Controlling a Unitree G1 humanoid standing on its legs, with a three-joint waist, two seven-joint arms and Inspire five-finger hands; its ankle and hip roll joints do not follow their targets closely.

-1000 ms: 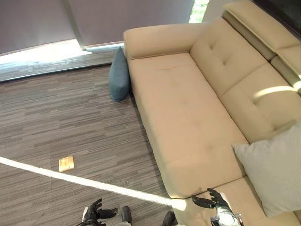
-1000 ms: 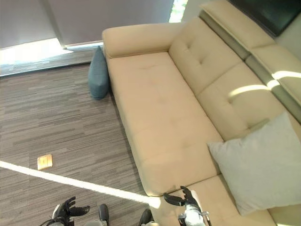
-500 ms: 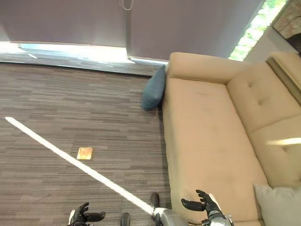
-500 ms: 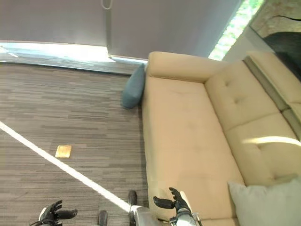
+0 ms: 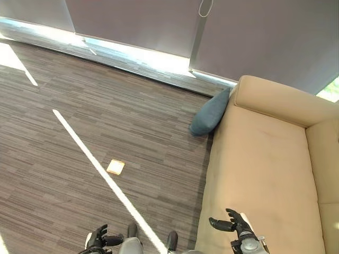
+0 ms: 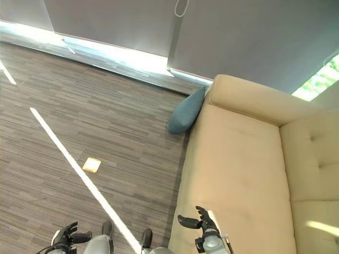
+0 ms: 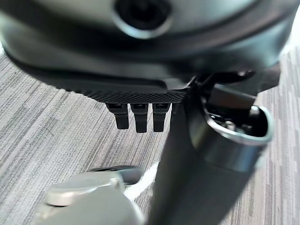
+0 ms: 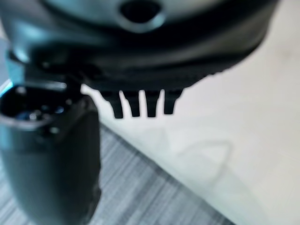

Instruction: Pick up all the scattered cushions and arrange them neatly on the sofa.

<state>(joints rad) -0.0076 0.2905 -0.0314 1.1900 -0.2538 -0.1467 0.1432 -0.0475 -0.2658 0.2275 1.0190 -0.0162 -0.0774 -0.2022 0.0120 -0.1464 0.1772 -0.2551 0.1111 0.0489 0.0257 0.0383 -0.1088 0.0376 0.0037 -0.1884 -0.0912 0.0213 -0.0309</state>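
A blue-grey cushion (image 5: 210,114) stands on the floor, leaning against the front end of the beige sofa's (image 5: 265,169) armrest (image 5: 280,100). My right hand (image 5: 231,225) hovers over the front edge of the sofa seat, fingers relaxed and spread, holding nothing. Low at the near edge of the floor, my left hand (image 5: 99,239) is also open and empty. In the right wrist view my fingers (image 8: 140,103) hang straight above the seat edge; in the left wrist view my fingers (image 7: 137,117) hang over the carpet.
A small tan square plate (image 5: 115,167) lies flat in the striped grey carpet (image 5: 79,121). A narrow strip of sunlight (image 5: 100,169) crosses the floor. Grey blinds (image 5: 132,21) and a bright window sill run along the far wall.
The camera has swung to the left: the sofa and blue cushion have slid right in view and the light grey cushion has left the picture. Both hands have moved and stay open.
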